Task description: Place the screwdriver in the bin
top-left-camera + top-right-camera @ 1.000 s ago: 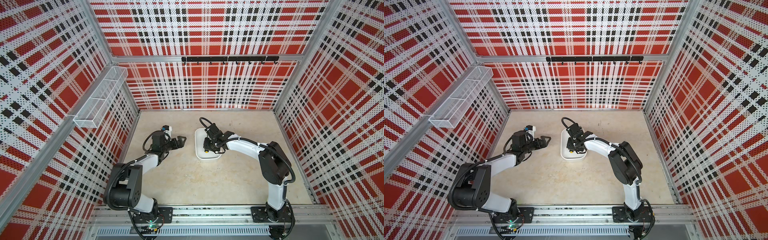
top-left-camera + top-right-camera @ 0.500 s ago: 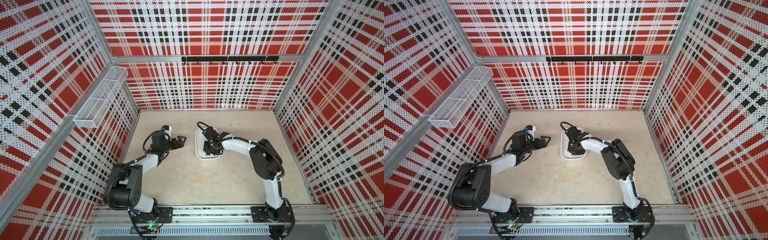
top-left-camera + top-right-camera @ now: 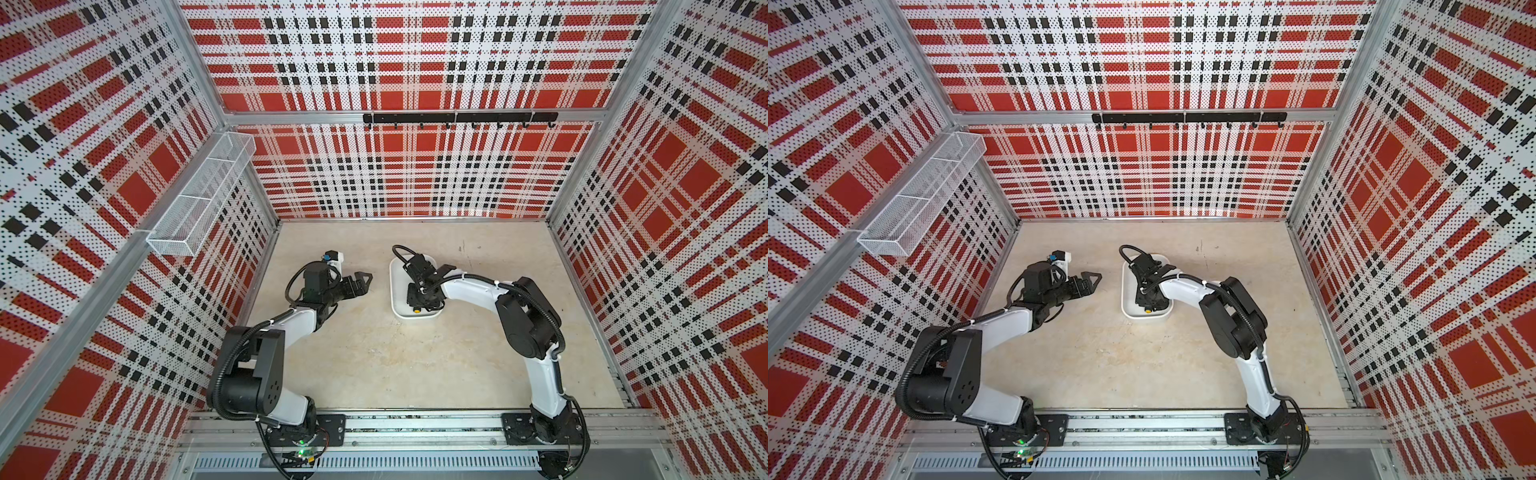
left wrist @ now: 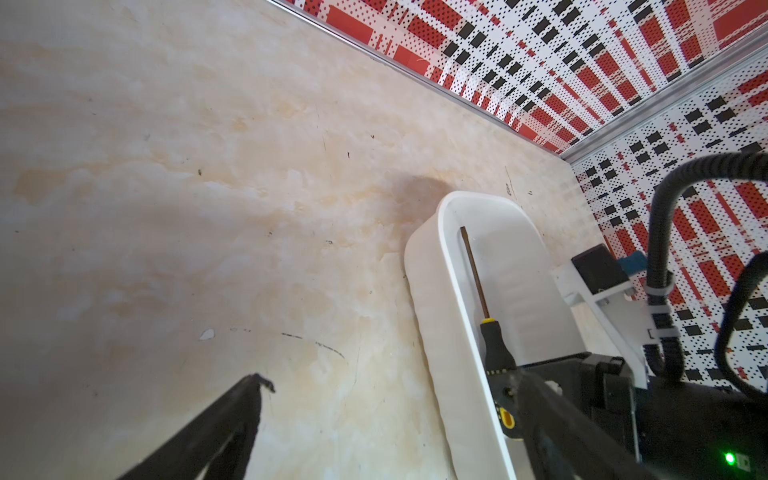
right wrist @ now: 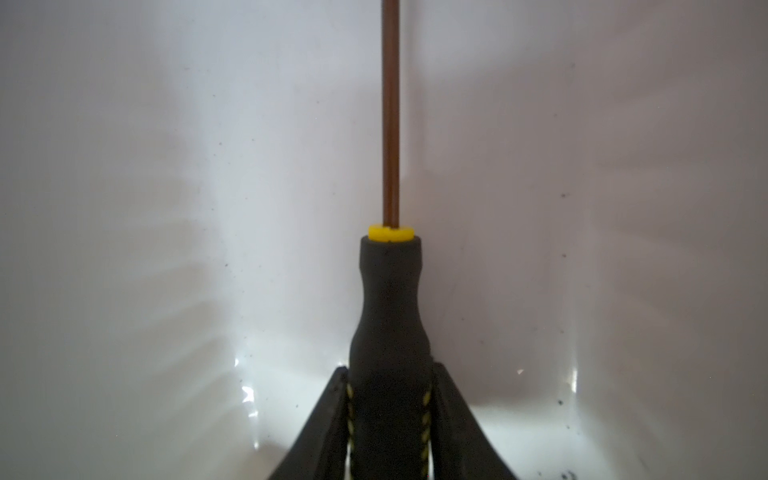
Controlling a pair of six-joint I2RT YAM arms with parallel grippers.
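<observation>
The right claw [image 5: 390,370] is sitting inside the bin [image 4: 432,311], fingers flanking the screwdriver [image 5: 388,299] handle; we are failing to tell whether they are pinching. The screwdriver is lying lengthwise in the bin, shaft pointing straight away from this claw; the left claw [image 3: 363,277], spread, is hanging well apart.

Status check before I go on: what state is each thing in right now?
bin: upright, holding the screwdriver.
screwdriver: inside the bin, lying lengthwise, handle between jaws.
right gripper: down in the bin, jaws flanking the handle; clamped or loose, unclear.
left gripper: open, empty, beside the bin.
wire basket: wall-mounted, nothing visible inside.
</observation>
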